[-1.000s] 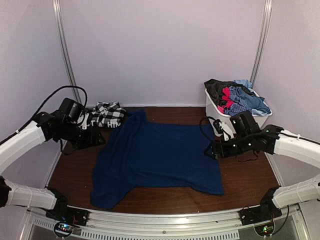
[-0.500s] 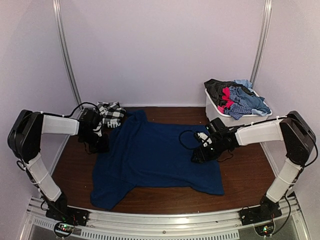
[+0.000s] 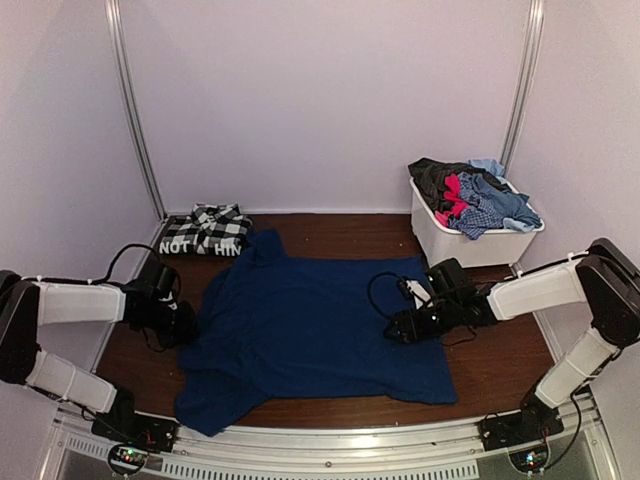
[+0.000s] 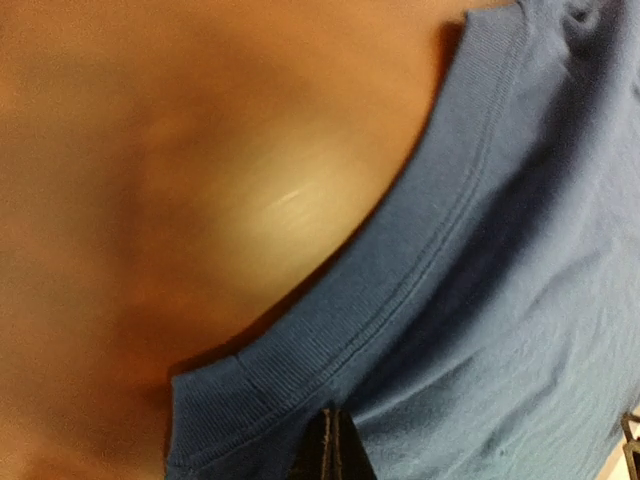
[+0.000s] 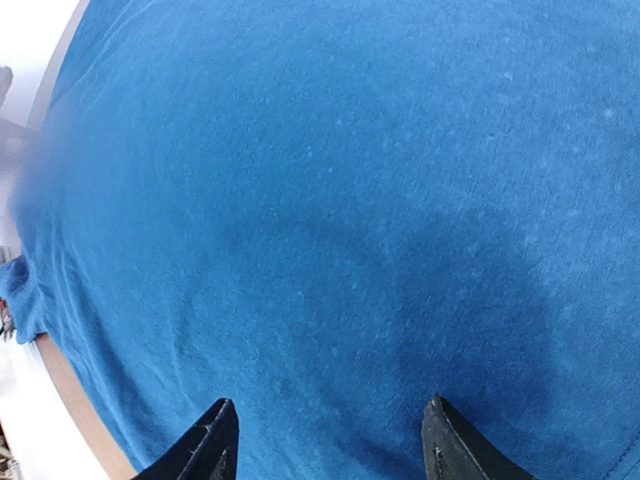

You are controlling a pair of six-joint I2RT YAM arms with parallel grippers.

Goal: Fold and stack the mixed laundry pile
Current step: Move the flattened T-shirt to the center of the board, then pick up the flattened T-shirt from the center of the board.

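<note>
Brown table (image 3: 490,362) carries the long navy blue piece (image 3: 310,320), spread flat. The left gripper (image 4: 330,446) is pinched shut on its ribbed left hem; the right gripper (image 5: 326,412) stands open over its right part.

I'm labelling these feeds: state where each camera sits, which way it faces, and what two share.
Top external: high behind the arms, facing down and forward at the table, navy blue garment, checked shirt and white bin; both arms, left hand and right hand show.
Left wrist: on the left arm, facing down at the garment's ribbed edge and bare table; its shut fingertips show.
Right wrist: on the right arm, facing down at blue cloth; two parted fingers show.
Shared: both wrist views see that garment.
</note>
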